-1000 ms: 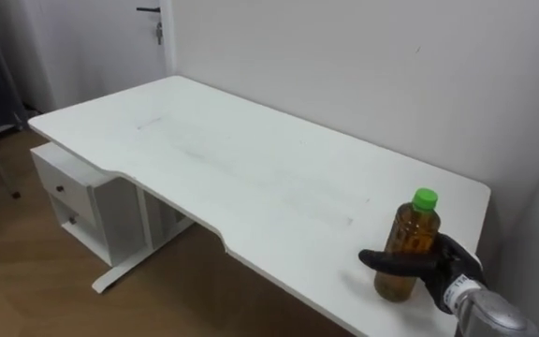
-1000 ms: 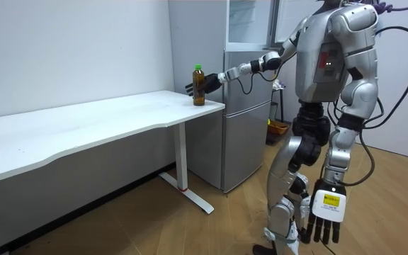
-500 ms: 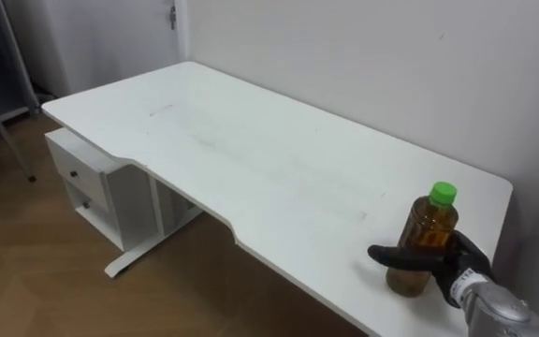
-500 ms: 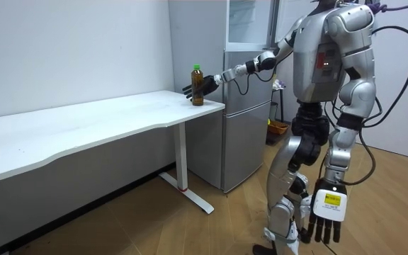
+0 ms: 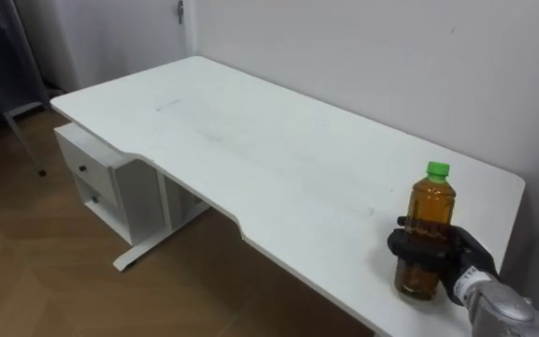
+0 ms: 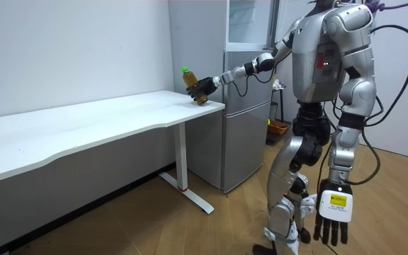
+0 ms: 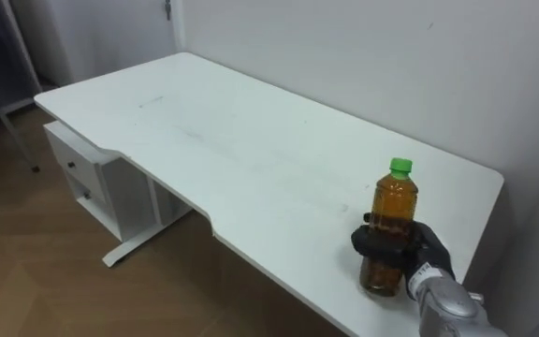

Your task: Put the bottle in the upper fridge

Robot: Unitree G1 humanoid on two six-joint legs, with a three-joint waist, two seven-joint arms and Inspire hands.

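Hands first. The left hand [image 6: 333, 212] hangs low beside the robot's leg, and its fingers are straight and loose. The right arm reaches far out over the end of the worktop [image 5: 251, 154]. The right hand [image 5: 452, 260] is dark, and its fingers and thumb are curled tight round the middle of the bottle [image 5: 431, 201].

The bottle holds brown drink and has a green cap [image 5: 437, 170]. It is near the far right corner of the worktop, close to the front edge. From the robot's eyes it looks almost upright. From the room view it leans, with the cap tipped toward the room view's left and the bottom toward the hand. You cannot tell if the bottom touches the worktop.

The eye views show things under and behind the worktop. A white set of drawers [image 5: 101, 183] sits under its left end, with small dark knobs. A white leg [image 5: 143, 253] runs along the floor beside it. A door [image 5: 181, 9] is in the far left corner of the room.

The room view shows the robot from the shoulders down. It stands on two legs on the wood floor [image 6: 211, 234], in front of a tall grey fridge [image 6: 246, 134]. The fridge stands just beside the end of the worktop where the bottle is.

The worktop is long, white and smooth. The wall [image 5: 363, 65] behind it is plain and pale.
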